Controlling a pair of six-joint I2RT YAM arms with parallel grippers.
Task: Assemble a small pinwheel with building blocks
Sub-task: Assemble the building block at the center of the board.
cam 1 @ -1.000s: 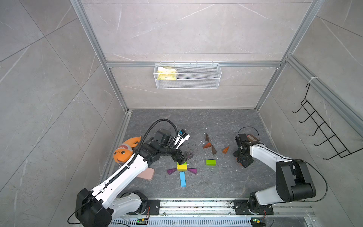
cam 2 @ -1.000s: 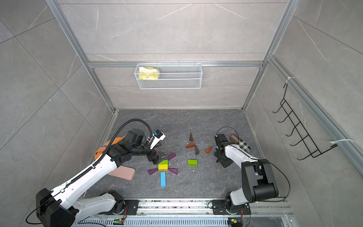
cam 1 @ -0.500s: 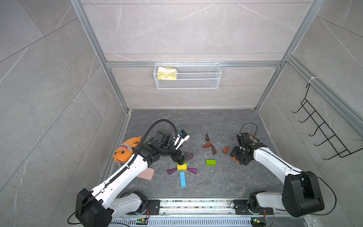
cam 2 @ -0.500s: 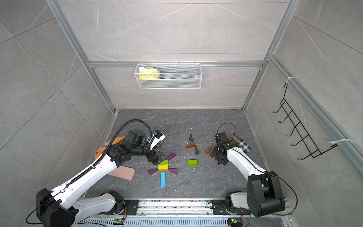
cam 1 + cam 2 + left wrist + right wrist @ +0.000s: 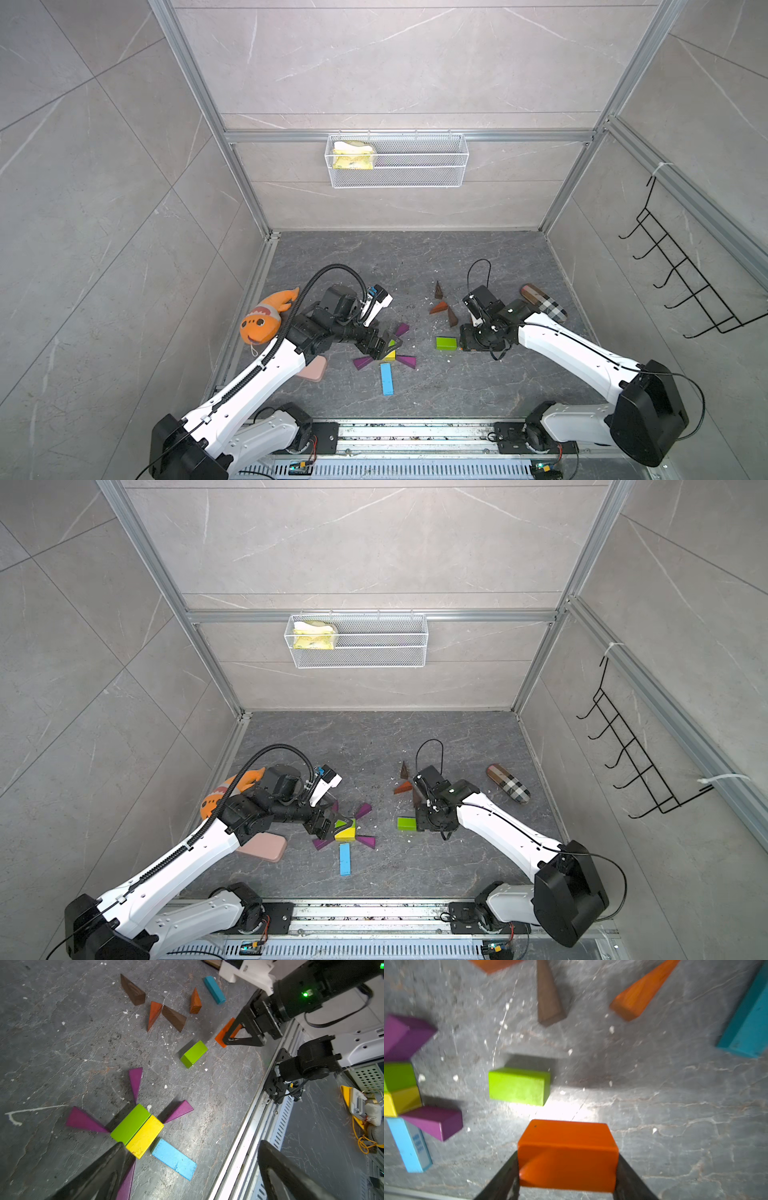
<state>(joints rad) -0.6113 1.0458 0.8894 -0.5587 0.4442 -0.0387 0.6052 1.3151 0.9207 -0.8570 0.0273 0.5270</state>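
Little floor (image 5: 675, 1105) separates green brick (image 5: 519, 1086) from orange brick (image 5: 566, 1153).

Dark grey veined stone surface (image 5: 415, 266), scuffed, with white flecks. At centre, a green rectangular brick (image 5: 131, 1124) and a yellow rectangular brick (image 5: 145, 1136) lie side by side, touching. Four purple triangular wedges (image 5: 135, 1080) fan around the pair. A long flat light-blue bar (image 5: 174, 1158) lies just beside the yellow one. Well apart: loose green brick (image 5: 194, 1054), two brown triangular wedges (image 5: 133, 990), two orange triangular wedges (image 5: 154, 1014), teal bar (image 5: 214, 989). Near the edges: orange plush fish (image 5: 266, 318), plaid oblong pouch (image 5: 544, 303), pink flat pad (image 5: 313, 368).
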